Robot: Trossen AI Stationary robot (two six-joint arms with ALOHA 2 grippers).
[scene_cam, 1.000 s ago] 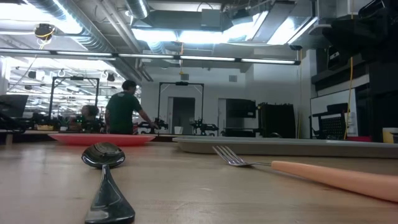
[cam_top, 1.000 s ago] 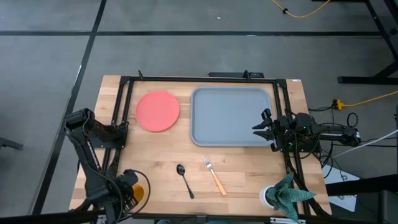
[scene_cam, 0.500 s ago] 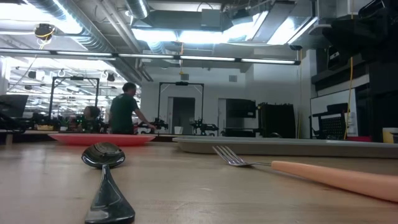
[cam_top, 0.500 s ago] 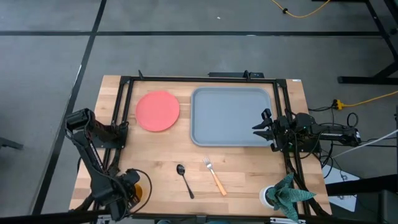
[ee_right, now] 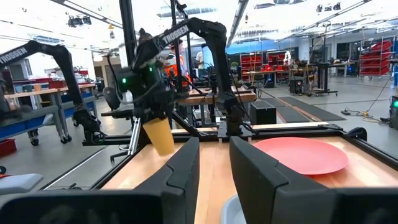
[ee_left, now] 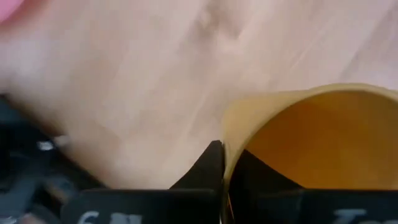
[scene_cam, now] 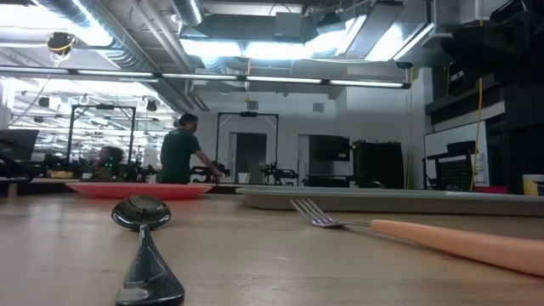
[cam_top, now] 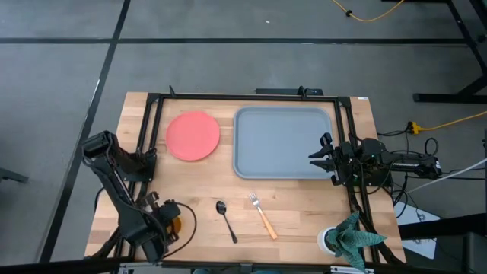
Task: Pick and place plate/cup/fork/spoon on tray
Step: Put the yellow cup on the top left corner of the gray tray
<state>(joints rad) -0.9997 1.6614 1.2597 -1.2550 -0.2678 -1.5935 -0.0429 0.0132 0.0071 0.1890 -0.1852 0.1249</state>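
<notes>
The yellow cup is at the table's near left, with my left gripper shut on it; the right wrist view shows the cup under that gripper. The coral plate lies flat at the far left, beside the grey-blue tray. The dark spoon and the orange-handled fork lie flat near the front middle. My right gripper stands open over the tray's right rim, with nothing between its fingers. My left gripper pinches the cup's wall at the rim, one finger outside and the other inside the cup. The fingers come from above, slanting. The cup hangs tilted below them, mouth up, and seems clear of the table.
A black frame runs along the table's left, far and right sides. A green plant in a white pot sits at the near right corner. Bare wood lies between the cup and the spoon. A person walks in the room behind.
My left gripper has gone a little toward the table's right and far edges, and the cup has gone with it. The person in the background has walked to the right.
</notes>
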